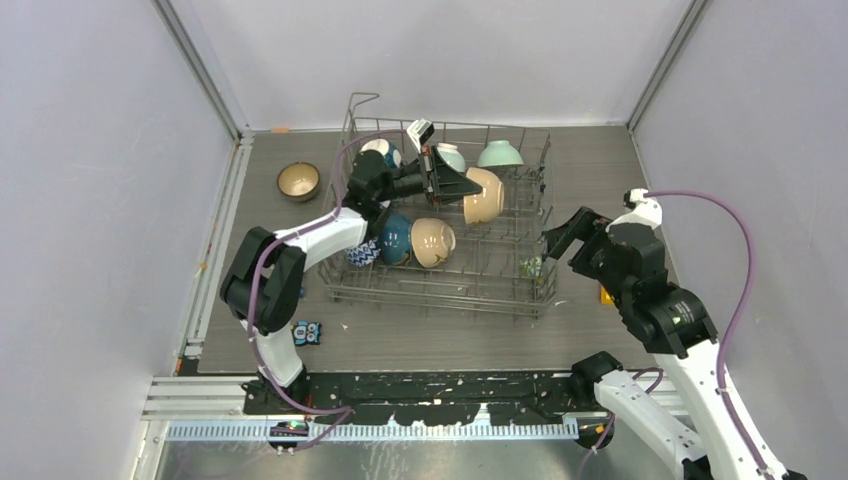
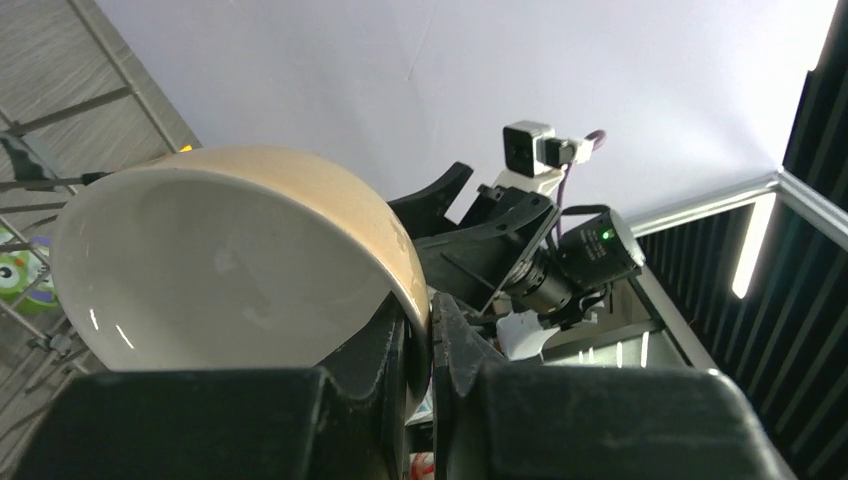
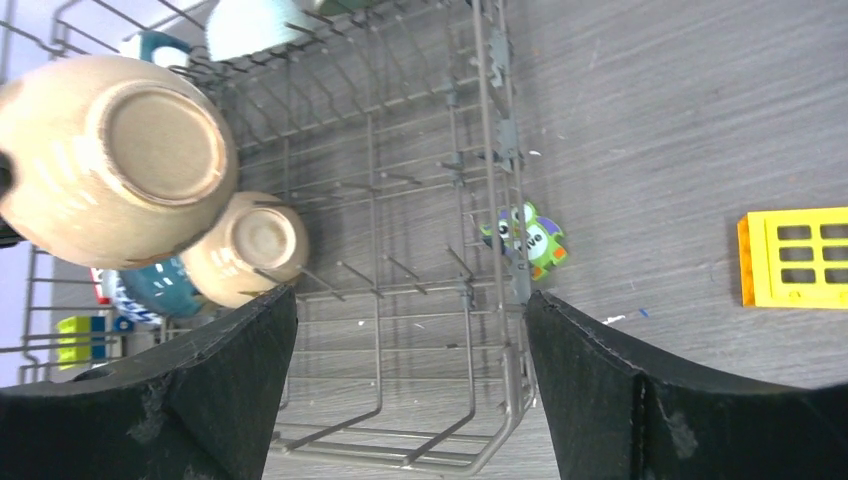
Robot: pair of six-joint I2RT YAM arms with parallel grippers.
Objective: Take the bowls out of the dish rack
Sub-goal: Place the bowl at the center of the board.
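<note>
From above, the dish rack (image 1: 440, 296) sits mid-surface (image 1: 450, 338), its long axis running left to right. The left end effector (image 1: 458, 189) reaches over the rack and is clamped on the rim of a beige bowl (image 1: 485, 196), held on its side above the tines – mouth towards the left arm, foot towards the right. Lower in the rack a dark teal bowl (image 1: 395, 238) and a second beige bowl (image 1: 432, 242) lean on edge side by side. A mint bowl (image 1: 500, 154) stands in the far row. A brown bowl (image 1: 299, 181) rests mouth-up on the surface left of the rack. The right end effector (image 1: 566, 236) hangs just off the rack's right end, fingers spread.

The left wrist view shows the two fingers (image 2: 385, 345) pinching the beige bowl's (image 2: 230, 270) wall, one inside and one outside the rim, its glossy cavity turned to the left.

In the right wrist view the fingers (image 3: 620, 400) stand wide apart with nothing between them – only rack wires (image 3: 480, 150) below. The beige bowl (image 3: 120, 150) presents its foot ring to the camera. An owl toy (image 3: 535, 238) lies by the rack's edge, and a yellow block (image 3: 795, 255) lies apart on the surface.
</note>
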